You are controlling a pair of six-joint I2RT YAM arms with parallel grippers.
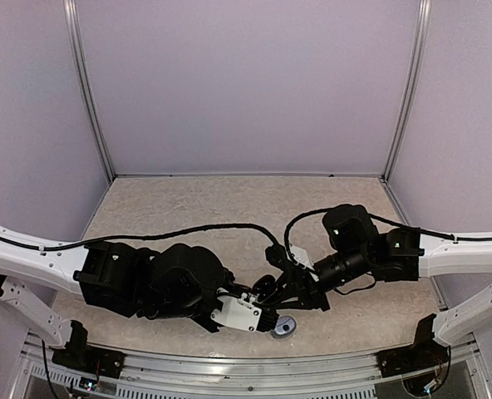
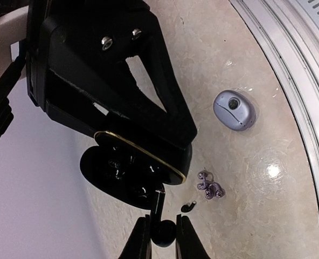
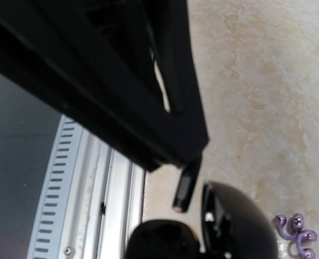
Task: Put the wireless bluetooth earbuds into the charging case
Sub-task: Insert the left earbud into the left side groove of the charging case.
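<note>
My left gripper [image 2: 164,240] is shut on a glossy black earbud [image 2: 165,229]. The bud's round head sits between the fingers, and its stem [image 3: 186,186] points at the open black charging case [image 2: 124,172]. The stem tip is at the case's near edge. My right gripper [image 1: 271,293] reaches in from the right, and its finger [image 2: 148,97] lies across the gold-rimmed case, holding it. The case also shows in the right wrist view [image 3: 240,224]. A second small black bud [image 2: 189,206] lies on the table. A cluster of small silvery-lilac buds [image 2: 209,186] lies beside it.
A small oval lilac-grey pod [image 2: 234,109] with a round hole lies on the table near the front metal rail [image 2: 299,108]; it also shows in the top view [image 1: 285,326]. Both arms crowd the near middle of the table. Grey walls enclose the workspace.
</note>
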